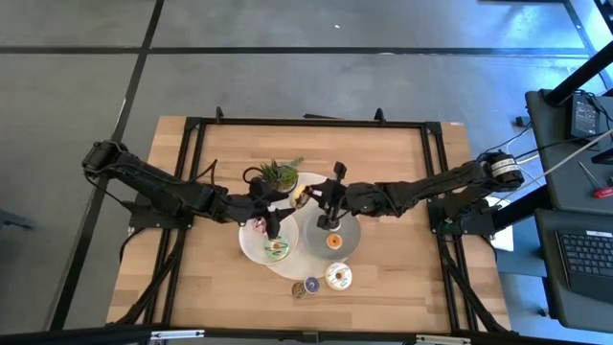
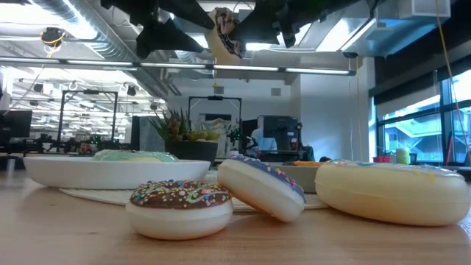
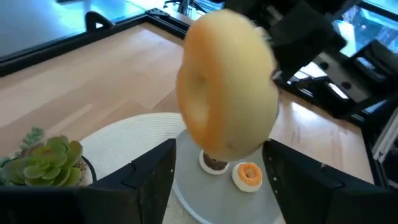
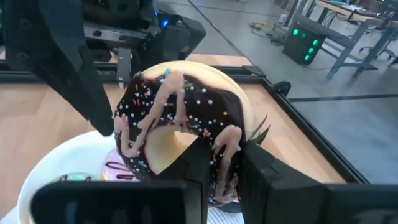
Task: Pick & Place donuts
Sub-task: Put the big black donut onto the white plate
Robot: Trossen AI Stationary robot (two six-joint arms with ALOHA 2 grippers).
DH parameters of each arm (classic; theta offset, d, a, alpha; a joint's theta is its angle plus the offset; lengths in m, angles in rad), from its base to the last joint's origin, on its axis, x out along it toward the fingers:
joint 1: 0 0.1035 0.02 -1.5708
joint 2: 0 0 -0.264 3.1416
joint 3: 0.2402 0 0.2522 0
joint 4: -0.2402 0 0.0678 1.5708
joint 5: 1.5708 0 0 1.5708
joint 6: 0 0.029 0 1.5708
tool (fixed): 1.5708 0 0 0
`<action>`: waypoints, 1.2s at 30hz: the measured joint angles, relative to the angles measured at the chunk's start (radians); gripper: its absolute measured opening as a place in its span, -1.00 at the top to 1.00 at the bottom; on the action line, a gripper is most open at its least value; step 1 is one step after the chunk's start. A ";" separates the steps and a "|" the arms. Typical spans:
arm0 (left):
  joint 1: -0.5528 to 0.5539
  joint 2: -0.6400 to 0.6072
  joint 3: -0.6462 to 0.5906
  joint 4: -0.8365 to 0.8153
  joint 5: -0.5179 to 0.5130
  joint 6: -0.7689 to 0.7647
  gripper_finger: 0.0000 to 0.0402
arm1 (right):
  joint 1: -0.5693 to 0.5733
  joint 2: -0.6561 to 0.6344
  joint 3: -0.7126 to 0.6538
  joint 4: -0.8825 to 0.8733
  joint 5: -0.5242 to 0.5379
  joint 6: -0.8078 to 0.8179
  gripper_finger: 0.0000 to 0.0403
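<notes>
A chocolate-iced donut with pink drizzle and sprinkles (image 4: 180,124) hangs in the air between both grippers (image 1: 303,198), high above the table (image 2: 224,33). My right gripper (image 4: 227,155) is shut on it. My left gripper (image 3: 219,148) is open, one finger on each side of the donut's plain underside (image 3: 227,87). I cannot tell whether it touches. A green donut (image 1: 278,249) and a pink one (image 1: 259,226) lie on the white plate (image 1: 251,251). An orange donut (image 1: 333,241) and a brown one (image 1: 326,222) lie on the grey plate (image 1: 350,230). My right gripper pinches the donut's ring wall (image 4: 231,140) between its two fingers (image 4: 199,165). The fingers come level from the table's right side. The donut is lifted clear and stands on edge, iced face toward my right wrist.
Near the front edge, a cream donut (image 2: 394,191), a tilted blue-purple donut (image 2: 261,188) and a brown sprinkled donut (image 2: 180,206) rest on the wood. A potted plant (image 1: 280,174) stands at the far side of the plates, close under both grippers. A black frame (image 1: 192,129) borders the table.
</notes>
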 joint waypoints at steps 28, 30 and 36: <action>0.000 0.000 0.000 -0.001 -0.008 0.002 0.92 | -0.002 0.083 0.000 0.048 -0.020 -0.058 0.62; 0.000 0.000 0.000 -0.001 -0.008 0.001 0.94 | -0.002 0.073 0.000 0.038 -0.021 -0.052 0.53; 0.000 0.000 0.001 -0.019 -0.008 -0.013 0.91 | -0.002 -0.053 0.000 -0.125 -0.122 0.042 0.15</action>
